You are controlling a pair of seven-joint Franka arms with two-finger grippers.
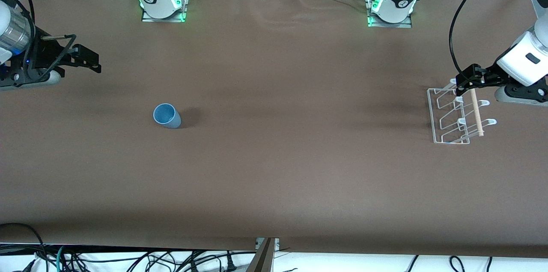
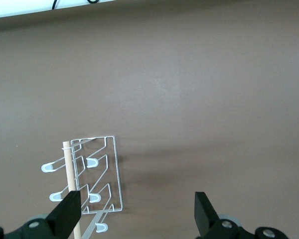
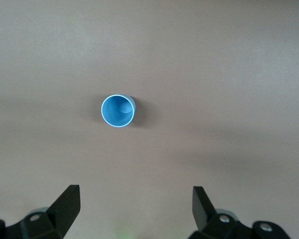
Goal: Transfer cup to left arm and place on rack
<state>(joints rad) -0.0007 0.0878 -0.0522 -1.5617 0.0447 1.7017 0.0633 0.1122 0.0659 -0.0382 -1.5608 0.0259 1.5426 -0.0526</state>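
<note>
Brown covering spreads over the whole desk (image 1: 274, 169), which carries the rack and the cup. White and black, the left arm (image 1: 520, 64) reaches in at its own end of the desk, and its pincer (image 1: 469, 79) hangs over the end of the rack (image 1: 454, 118) farther from the front camera. In the left wrist view that pincer (image 2: 137, 211) has its black fingers (image 2: 67, 211) spread wide, with nothing between them and the rack (image 2: 94, 174) below. The right arm (image 1: 15, 36), with its silver wrist ring, hangs at the other end of the desk; its pincer (image 1: 83, 55) is over bare desk, well apart from the cup. In the right wrist view this pincer (image 3: 137, 206) is likewise spread wide and holds nothing. The rack, white wire with a light wooden dowel (image 1: 476, 111) across it, stands on the desk toward the left arm's end. The cup (image 1: 167, 116), light blue, stands upright with its mouth up toward the right arm's end, well apart from the rack; the right wrist view looks straight down into it (image 3: 117, 110).
</note>
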